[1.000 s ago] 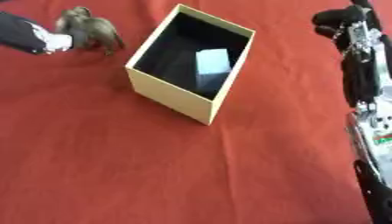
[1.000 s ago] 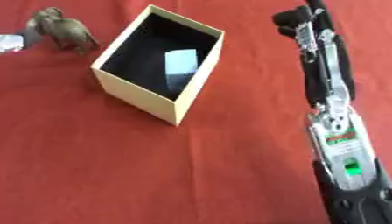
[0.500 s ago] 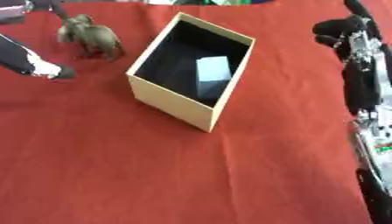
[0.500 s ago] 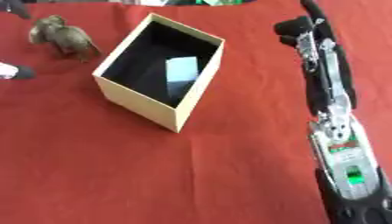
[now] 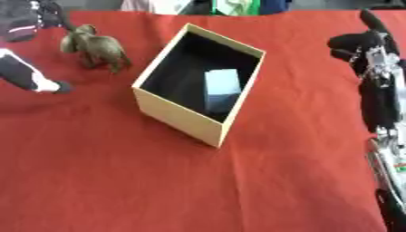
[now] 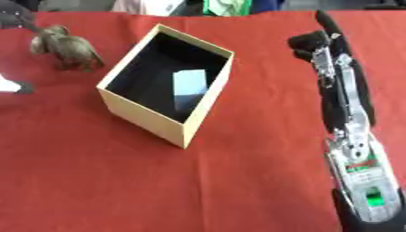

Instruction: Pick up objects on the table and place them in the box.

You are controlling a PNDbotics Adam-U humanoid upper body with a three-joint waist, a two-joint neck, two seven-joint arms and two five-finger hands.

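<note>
— Where is the toy animal (image 5: 95, 47) sitting?

— It is standing at ten o'clock of the box (image 5: 176, 114), close beside it. It is looking light, rigid and slightly knobbly; taking it round the body seems best.

— And the hands?

— The left hand (image 5: 31, 20) is hanging beside it, grip unreadable. The right hand (image 6: 321, 41) is idling at three o'clock, fingers curled on nothing.

— The surface?

— A red cloth (image 5: 119, 181) is covering the table; a pale block (image 5: 222, 88) is lying in the box.
</note>
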